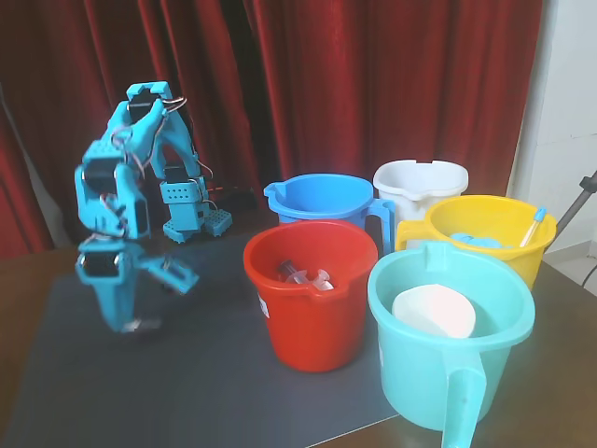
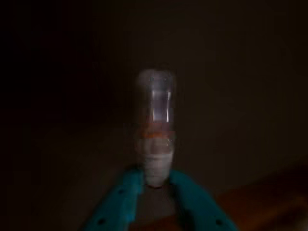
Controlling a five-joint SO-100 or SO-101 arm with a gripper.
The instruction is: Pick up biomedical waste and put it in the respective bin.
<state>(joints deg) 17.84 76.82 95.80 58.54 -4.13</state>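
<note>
The biomedical waste is a slim clear vial [image 2: 155, 120] with a whitish end. In the wrist view it stands out from between my two teal fingers [image 2: 120, 202], which press on that whitish end from both sides. My gripper [image 2: 155, 177] is shut on it. In the fixed view my gripper [image 1: 138, 320] points down at the left of the dark mat [image 1: 205, 373], just above its surface. The vial shows there only as a small pale blur [image 1: 142, 326] at the tips. The bins stand to the right, well apart from the gripper.
Several buckets cluster at the right in the fixed view: red [image 1: 308, 331] holding clear syringe-like items [image 1: 303, 275], blue [image 1: 322, 198], white [image 1: 420, 179], yellow [image 1: 522, 263] with a dropper [image 1: 533, 224], and teal [image 1: 420, 383] holding a white object [image 1: 434, 313]. A red curtain hangs behind.
</note>
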